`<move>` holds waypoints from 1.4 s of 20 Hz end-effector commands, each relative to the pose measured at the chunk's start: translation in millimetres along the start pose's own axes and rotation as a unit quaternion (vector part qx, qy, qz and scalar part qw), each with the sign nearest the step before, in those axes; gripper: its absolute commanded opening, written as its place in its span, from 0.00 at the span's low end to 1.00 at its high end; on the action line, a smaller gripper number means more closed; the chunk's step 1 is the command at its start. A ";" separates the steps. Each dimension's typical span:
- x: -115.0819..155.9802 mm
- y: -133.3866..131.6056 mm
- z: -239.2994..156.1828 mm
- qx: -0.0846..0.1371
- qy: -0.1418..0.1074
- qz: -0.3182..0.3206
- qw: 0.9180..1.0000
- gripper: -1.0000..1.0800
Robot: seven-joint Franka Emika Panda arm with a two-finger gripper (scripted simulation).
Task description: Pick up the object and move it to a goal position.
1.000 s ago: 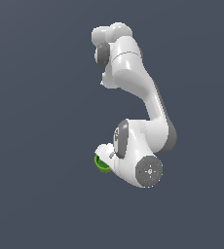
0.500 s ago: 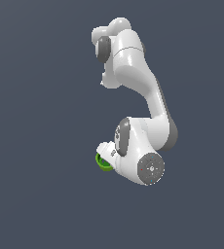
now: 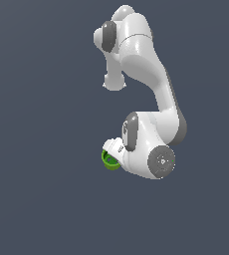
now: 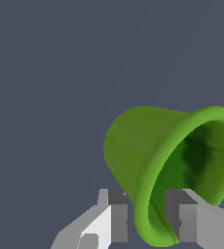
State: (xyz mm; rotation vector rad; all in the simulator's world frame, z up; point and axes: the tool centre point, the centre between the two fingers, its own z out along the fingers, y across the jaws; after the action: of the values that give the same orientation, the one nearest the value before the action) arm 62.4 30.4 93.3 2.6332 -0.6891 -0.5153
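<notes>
The bright green cup (image 4: 148,146) with a darker green inside fills much of the wrist view, tilted on its side. My gripper (image 4: 148,216) is shut on its rim: one finger (image 4: 115,214) sits outside the wall and the other (image 4: 182,216) sits inside the mouth. In the exterior view the cup (image 3: 108,159) shows as a small green round shape at the exterior view's left of the white hand (image 3: 117,148). The fingers themselves are hidden there by the hand and wrist.
The white arm (image 3: 146,64) bends over from the top of the exterior view to a round wrist joint (image 3: 161,160). Everything around it is a plain dark grey surface (image 3: 47,149).
The arm's upper links have swung slightly toward the exterior view's right. The hand and the held cup have moved slightly up and to the right in that view.
</notes>
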 end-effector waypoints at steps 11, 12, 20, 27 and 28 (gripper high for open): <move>-68.6 4.0 -29.8 0.001 0.001 0.000 1.000 0.00; -76.1 4.5 -33.0 0.001 0.001 0.000 1.000 0.00; -146.9 7.7 -63.7 0.000 0.001 -0.001 1.000 0.00; -206.5 10.5 -90.9 0.000 0.001 -0.001 1.000 0.00; -214.1 10.6 -94.4 -0.001 0.001 -0.001 1.000 0.00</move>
State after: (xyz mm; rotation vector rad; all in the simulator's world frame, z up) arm -67.5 150.9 224.5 2.6325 -0.6853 -0.5151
